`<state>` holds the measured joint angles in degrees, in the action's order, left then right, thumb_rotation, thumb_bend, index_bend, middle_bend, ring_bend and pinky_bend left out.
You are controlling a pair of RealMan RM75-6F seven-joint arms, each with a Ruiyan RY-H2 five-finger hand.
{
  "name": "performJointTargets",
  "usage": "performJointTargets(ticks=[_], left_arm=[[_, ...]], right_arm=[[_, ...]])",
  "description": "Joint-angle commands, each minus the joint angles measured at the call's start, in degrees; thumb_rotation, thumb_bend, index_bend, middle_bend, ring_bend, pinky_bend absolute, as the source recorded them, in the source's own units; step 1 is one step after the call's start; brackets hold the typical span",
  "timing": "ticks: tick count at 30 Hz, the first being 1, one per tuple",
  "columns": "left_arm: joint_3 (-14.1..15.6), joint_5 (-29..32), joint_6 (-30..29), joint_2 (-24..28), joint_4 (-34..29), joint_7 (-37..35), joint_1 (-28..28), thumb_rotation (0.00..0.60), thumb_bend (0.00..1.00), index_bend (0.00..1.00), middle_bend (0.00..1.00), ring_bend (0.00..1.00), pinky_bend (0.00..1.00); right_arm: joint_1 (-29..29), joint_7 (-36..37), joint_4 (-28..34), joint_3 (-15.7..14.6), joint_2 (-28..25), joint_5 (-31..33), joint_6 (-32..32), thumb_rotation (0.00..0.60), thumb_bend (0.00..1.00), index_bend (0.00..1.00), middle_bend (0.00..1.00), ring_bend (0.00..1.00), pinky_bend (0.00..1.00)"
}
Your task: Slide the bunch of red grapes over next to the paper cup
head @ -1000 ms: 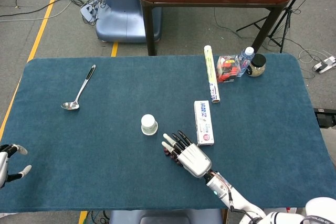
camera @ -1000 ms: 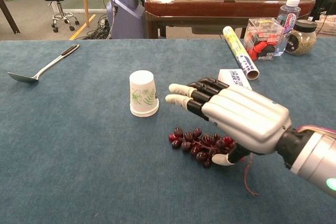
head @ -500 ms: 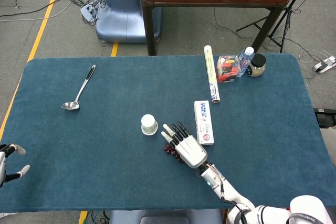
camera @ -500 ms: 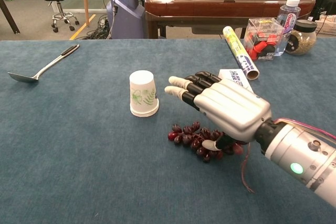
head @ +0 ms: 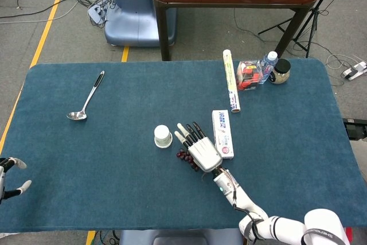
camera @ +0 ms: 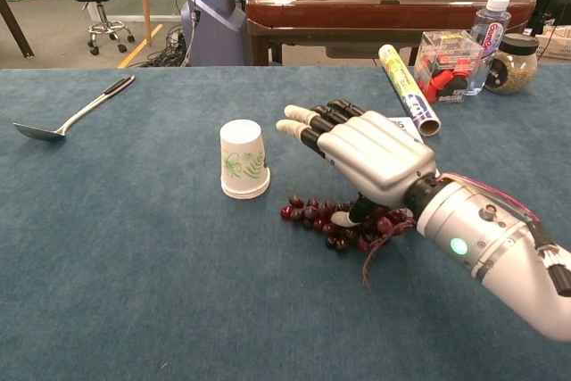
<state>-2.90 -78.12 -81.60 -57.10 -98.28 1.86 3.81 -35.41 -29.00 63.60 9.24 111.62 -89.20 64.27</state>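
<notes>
Right hand [camera: 366, 153], fingers spread flat, apparently pressing thumb on red grapes [camera: 326, 220] to drag them toward paper cup [camera: 244, 160] at ten o'clock; contact partly hidden.

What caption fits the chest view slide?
Right hand flat over red grapes, beside the upturned paper cup.

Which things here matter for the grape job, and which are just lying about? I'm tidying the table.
Job:
grapes
cup
right hand, moving over the grapes

Lying about:
ladle
toothpaste box
roll
clear box
bottle
jar
left hand, idle at the table's edge
</notes>
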Motion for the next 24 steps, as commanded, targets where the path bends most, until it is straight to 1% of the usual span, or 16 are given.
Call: performJointTargets(ticks=[1,8,17,24], left_arm=[[-0.01,0.00,-0.01,0.06,0.04,-0.15,-0.03,0.600,0.20,0.48,0.43,0.32,0.46],[-0.05,-0.10,-0.03,0.25,-0.19,-0.33,-0.05,0.600,0.20,0.48,0.43,0.32,0.46],[0.00,-0.11,-0.07,0.44,-0.12,-0.73,-0.21,0.600,0.20,0.48,0.43,0.32,0.46],[-0.04,-0.20,-0.27,0.58,-0.30,-0.77,-0.31,0.600,0.20,0.48,0.43,0.32,0.46]], right_arm=[[-0.86,-0.16,-1.23,0.85,0.85,1.03,-0.58,0.600,0.00,0.00,0.00,0.00,0.01],[-3.03,-0.06,-4.43,2.70,2.79,2.92,-1.33,0.600,0.00,0.00,0.00,0.00,0.01],[-5.33,0.28,-6.95,4.86,3.84,4.93,-1.21,0.600,0.00,0.00,0.00,0.00,0.01],[-7.67,0.08,-10.00,6.60,5.29,7.16,-2.47,0.600,0.00,0.00,0.00,0.00,0.01]])
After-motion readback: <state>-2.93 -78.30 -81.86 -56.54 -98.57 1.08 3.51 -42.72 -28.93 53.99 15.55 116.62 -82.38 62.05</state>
